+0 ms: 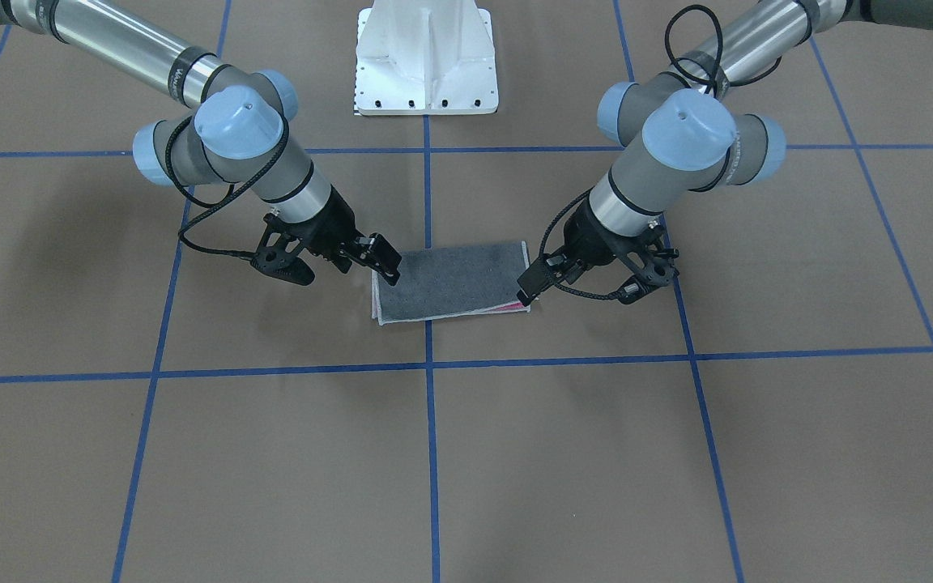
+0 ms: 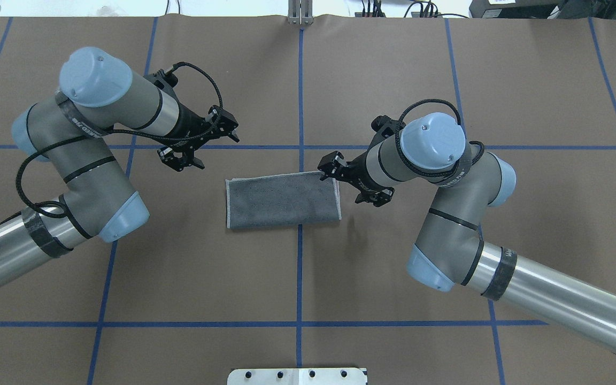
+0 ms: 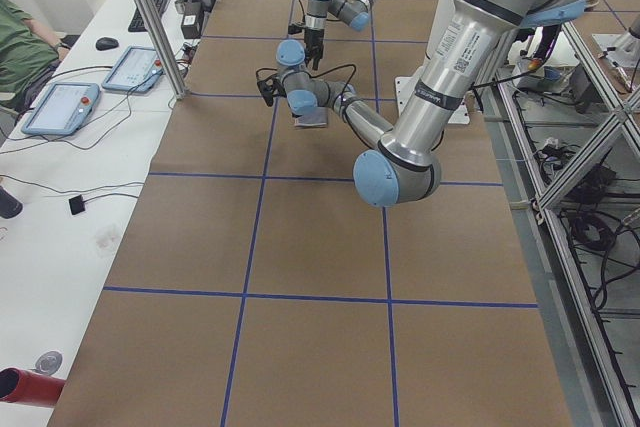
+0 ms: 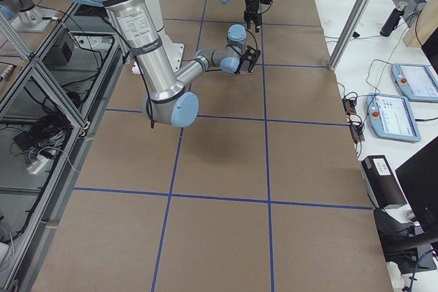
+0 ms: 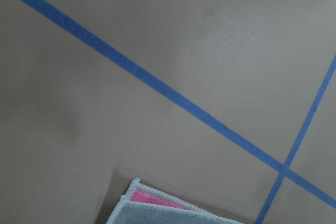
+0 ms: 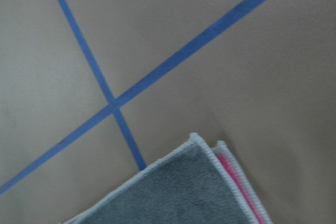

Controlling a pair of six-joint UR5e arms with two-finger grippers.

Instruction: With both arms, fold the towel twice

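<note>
The towel (image 2: 281,200) lies flat mid-bench (image 2: 297,278), folded once into a strip across the blue centre line. Its grey side is out and its pink face (image 6: 231,174) peeps between the two layers at the corners farthest from the robot. The left end effector (image 1: 533,280) and right end effector (image 1: 383,261) hang close by those corners gripping nothing, and their jaws are spread wide. It looks light, limp and grippy, so I judge each pinch should take both layers just inside the edging at a corner, lest the lower one slip or sag.
</note>
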